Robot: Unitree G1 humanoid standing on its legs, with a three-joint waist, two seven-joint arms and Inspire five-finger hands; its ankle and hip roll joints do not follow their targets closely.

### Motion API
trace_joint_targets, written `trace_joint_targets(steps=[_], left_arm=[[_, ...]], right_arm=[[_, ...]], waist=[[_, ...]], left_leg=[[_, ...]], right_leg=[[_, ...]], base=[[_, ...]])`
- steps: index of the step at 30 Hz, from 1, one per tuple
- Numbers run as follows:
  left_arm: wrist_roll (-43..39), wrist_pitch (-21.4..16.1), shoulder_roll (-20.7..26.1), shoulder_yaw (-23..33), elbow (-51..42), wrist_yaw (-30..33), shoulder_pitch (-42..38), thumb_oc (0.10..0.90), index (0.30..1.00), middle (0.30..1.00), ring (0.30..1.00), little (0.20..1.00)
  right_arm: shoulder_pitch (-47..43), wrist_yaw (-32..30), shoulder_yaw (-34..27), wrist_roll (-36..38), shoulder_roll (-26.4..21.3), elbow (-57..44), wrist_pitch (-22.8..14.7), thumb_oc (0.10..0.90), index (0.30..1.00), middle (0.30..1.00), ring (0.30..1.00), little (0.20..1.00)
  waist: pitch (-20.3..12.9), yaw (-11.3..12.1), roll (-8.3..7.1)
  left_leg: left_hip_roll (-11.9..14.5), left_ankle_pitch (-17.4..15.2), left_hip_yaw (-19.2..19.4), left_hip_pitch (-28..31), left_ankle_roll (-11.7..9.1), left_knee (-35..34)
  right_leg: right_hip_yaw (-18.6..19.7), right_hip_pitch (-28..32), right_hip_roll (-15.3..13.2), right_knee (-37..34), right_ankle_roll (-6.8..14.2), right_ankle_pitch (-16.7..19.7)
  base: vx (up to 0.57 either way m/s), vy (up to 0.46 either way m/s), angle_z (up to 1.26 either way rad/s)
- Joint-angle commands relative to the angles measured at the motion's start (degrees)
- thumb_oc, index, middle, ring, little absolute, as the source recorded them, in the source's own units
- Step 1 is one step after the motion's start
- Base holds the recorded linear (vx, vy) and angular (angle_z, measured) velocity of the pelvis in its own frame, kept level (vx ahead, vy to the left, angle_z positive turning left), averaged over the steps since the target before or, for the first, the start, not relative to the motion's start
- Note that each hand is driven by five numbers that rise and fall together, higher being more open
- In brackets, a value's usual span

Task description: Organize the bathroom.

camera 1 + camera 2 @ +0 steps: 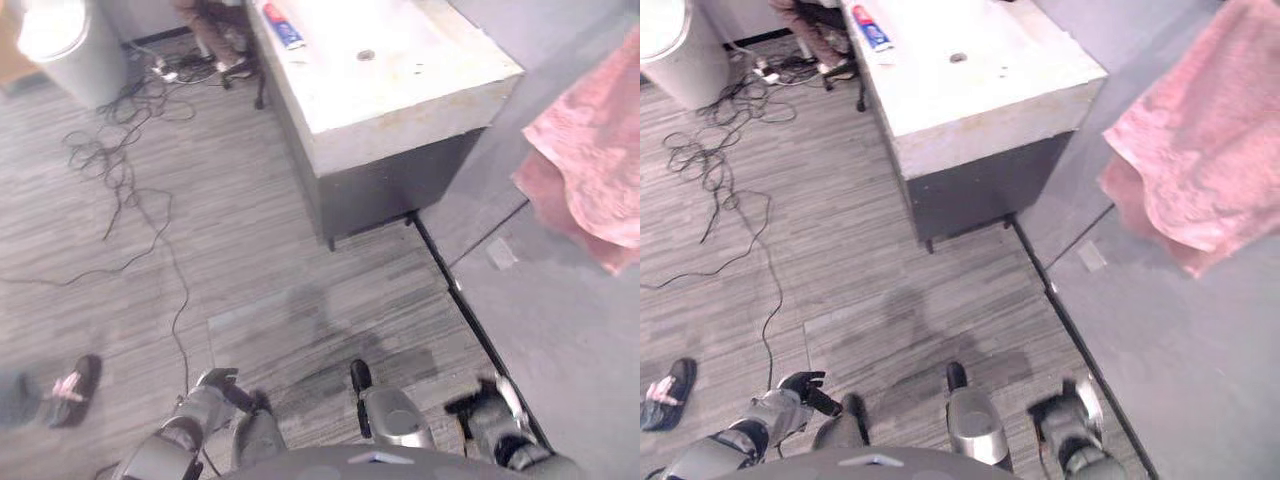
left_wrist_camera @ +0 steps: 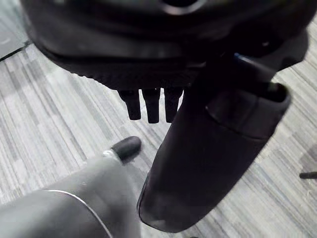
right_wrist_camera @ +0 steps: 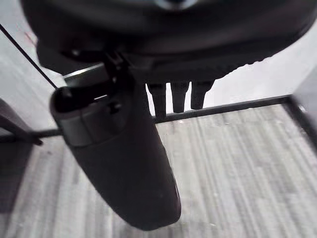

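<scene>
Both dark robot hands, left (image 1: 228,388) and right (image 1: 482,408), hang relaxed and empty. The soft pink terry towel (image 1: 590,170), probably light and limp, is best pinched at its hanging edge.

Perhaps print on tube (image 1: 283,26), unreadable

Pretty bright overall, with even indoor light coming from above. The pale sink counter (image 1: 400,60) is almost blown out white on top, while its dark front sits in shade and drops a soft shadow on the striped floor (image 1: 200,250) right at its base. The toilet (image 1: 55,30) in the far corner has a hard glare spot on its lid. The pink towel (image 1: 1200,150) is evenly lit. Up close in the wrist views, the left hand (image 2: 208,163) and right hand (image 3: 119,163) are near-black silhouettes, and the wall (image 3: 277,74) behind the right one is washed out.
</scene>
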Motion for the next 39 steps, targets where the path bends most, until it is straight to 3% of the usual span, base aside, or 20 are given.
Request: trace_joint_targets(steps=[1,2,4,11,16,20,21,23,25,27,28,31,39], left_arm=[[-2.3,-2.1,2.2,2.6,-2.9,2.4,-1.2,0.8,0.9,0.9,0.9,0.9],[-1.2,-1.8,2.4,2.7,-3.1,2.0,-1.8,0.8,0.9,0.9,0.9,0.9],[0.4,-1.6,3.3,1.6,-2.5,1.4,-2.5,0.8,0.9,0.9,0.9,0.9],[-1.0,-0.5,5.9,3.4,-2.4,2.0,0.1,0.8,0.9,0.9,0.9,0.9],[1.0,-1.3,6.4,5.0,-2.4,1.0,2.9,0.8,0.9,0.9,0.9,0.9],[2.0,0.5,7.1,5.2,-4.7,-0.5,4.1,0.8,0.9,0.9,0.9,0.9],[2.5,0.5,7.1,5.6,-5.0,-0.3,4.6,0.8,0.9,0.9,0.9,0.9],[2.6,0.2,7.4,4.8,-5.4,-0.1,5.2,0.8,0.9,0.9,0.9,0.9],[3.1,-0.6,8.0,3.4,-6.1,-0.6,4.8,0.8,0.9,0.9,0.9,0.9],[2.4,-0.9,8.2,4.3,-6.8,-0.2,4.6,0.8,0.9,0.9,0.9,0.9],[0.9,-1.2,7.6,4.5,-6.6,0.1,4.1,0.8,0.9,0.9,0.9,0.9],[1.8,-1.8,5.4,3.7,-6.2,0.9,2.8,0.8,0.9,0.9,0.9,0.9],[2.4,-0.9,4.7,2.9,-4.9,1.7,1.8,0.8,0.9,0.9,0.9,0.9]], right_arm=[[2.7,-1.3,0.7,-3.6,-3.5,-1.9,0.6,0.8,0.9,0.9,0.9,0.9],[2.2,-1.4,0.6,-4.5,-4.0,-2.5,0.6,0.8,0.9,0.9,0.9,0.9],[0.3,-0.2,0.2,-6.2,-4.7,-3.0,2.0,0.8,0.9,0.9,0.9,0.9],[1.1,0.5,-0.1,-5.9,-4.5,-4.0,2.5,0.8,0.9,0.9,0.9,0.9],[4.0,-0.9,-1.6,-7.4,-4.6,-4.7,0.7,0.8,0.9,0.9,0.9,0.9],[4.8,1.0,-2.1,-12.7,-6.1,-7.9,1.6,0.8,0.9,0.9,0.9,0.9],[4.8,2.0,-2.1,-13.9,-6.5,-8.4,1.5,0.8,0.9,0.9,0.9,0.9],[5.1,2.9,-1.5,-14.1,-7.1,-8.6,1.8,0.8,0.9,0.9,0.9,0.9],[5.7,1.5,-1.5,-11.3,-7.1,-7.3,1.1,0.8,0.9,0.9,0.9,0.9],[5.6,1.4,-1.9,-12.3,-6.9,-6.6,-0.1,0.8,0.9,0.9,0.9,0.9],[5.4,1.4,-1.6,-13.0,-6.8,-6.3,-0.8,0.8,0.9,0.9,0.9,0.9],[5.2,1.0,0.2,-14.1,-5.6,-6.7,-0.9,0.8,0.9,0.9,0.9,0.9],[4.8,0.7,0.7,-12.7,-5.8,-8.0,-0.4,0.8,0.9,0.9,0.9,0.9]], waist=[[3.8,-0.9,0.64],[4.3,-1.2,1.13],[5.1,-0.2,0.93],[5.6,1.1,-0.45],[5.0,2.1,-1.28],[5.6,3.8,-1.88],[5.7,3.9,-1.89],[5.4,1.5,-1.89],[4.7,-0.4,-2.0],[4.9,0.3,-1.64],[4.9,0.4,-1.32],[3.4,-0.2,-1.12],[3.6,-1.3,-0.28]], left_leg=[[-3.4,-0.4,5.4,2.2,5.3,0.1],[-3.7,-2.1,8.2,2.3,5.5,0.0],[-5.8,-5.2,9.3,1.1,6.1,2.2],[-7.2,-8.6,10.6,0.5,7.1,7.0],[-8.5,-12.0,10.7,0.3,8.2,11.1],[-10.5,-13.0,11.2,1.6,9.3,10.4],[-10.4,-12.7,12.5,2.4,9.6,9.7],[-11.3,-11.7,13.1,4.4,10.4,7.6],[-13.7,-11.4,11.7,5.0,11.2,6.1],[-14.4,-10.1,12.9,5.2,11.2,4.6],[-14.6,-9.6,13.0,5.2,11.1,4.1],[-15.2,-9.7,13.5,5.5,11.0,3.7],[-14.7,-8.8,13.6,5.7,10.8,1.8]], right_leg=[[7.4,-2.2,-4.0,2.0,6.3,-0.8],[6.4,-3.4,-6.6,2.3,7.7,-0.2],[4.9,-4.6,-10.6,2.1,9.9,2.0],[5.0,-2.6,-12.8,0.6,10.5,2.9],[4.9,-1.3,-14.9,0.3,11.0,4.1],[1.9,-3.7,-18.3,4.1,10.5,13.5],[0.0,-4.6,-17.7,5.5,10.5,13.3],[1.7,-7.5,-10.0,5.2,10.4,9.6],[2.7,-8.4,-4.8,2.8,9.4,7.4],[-1.7,-5.6,-4.8,0.5,8.0,6.0],[-2.1,-4.0,-3.9,-0.1,7.3,4.7],[-1.0,-1.8,-2.7,-2.3,6.2,3.6],[0.3,-2.0,-2.1,-1.8,6.1,2.7]], base=[[-0.06,0.263,-0.69],[-0.04,0.308,-0.31],[0.0,0.351,0.07],[0.03,0.107,0.08],[0.06,0.181,-0.1],[0.07,0.169,-0.18],[0.09,0.195,-0.44],[0.14,0.161,-0.65],[0.12,0.112,-0.46],[0.05,0.086,0.47],[0.1,0.051,0.4],[0.13,0.001,-0.15],[0.05,-0.024,0.01]])
